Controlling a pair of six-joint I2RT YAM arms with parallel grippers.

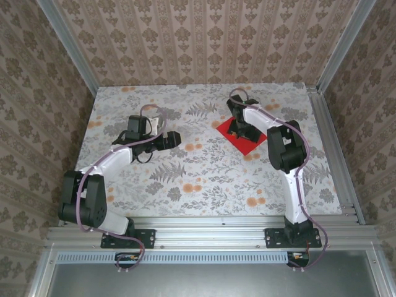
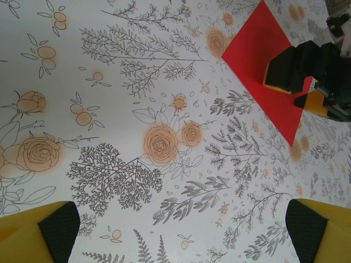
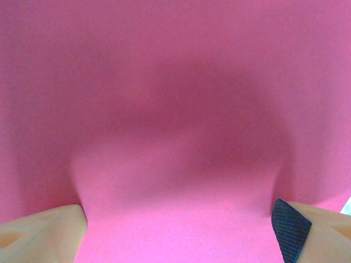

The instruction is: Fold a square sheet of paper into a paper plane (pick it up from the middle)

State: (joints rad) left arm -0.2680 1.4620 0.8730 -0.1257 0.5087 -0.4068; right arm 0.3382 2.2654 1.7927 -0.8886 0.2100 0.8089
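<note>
Red paper point(image 1: 250, 144), centre hidden under right gripper point(image 1: 238, 130)

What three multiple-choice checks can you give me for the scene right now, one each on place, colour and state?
1. Where does the square sheet of paper lie?
A. under the right gripper
B. at the near left corner
C. dead centre

2. What colour is its upper face?
A. white
B. red
C. blue

3. How is the left gripper?
A. shut on the sheet
B. shut, empty
C. open above bare table

Key:
1 A: in the top view the right gripper sits over the sheet at the far right.
2 B: it shows bright red from above.
3 C: its jaws stand wide apart over the flowered surface.
</note>
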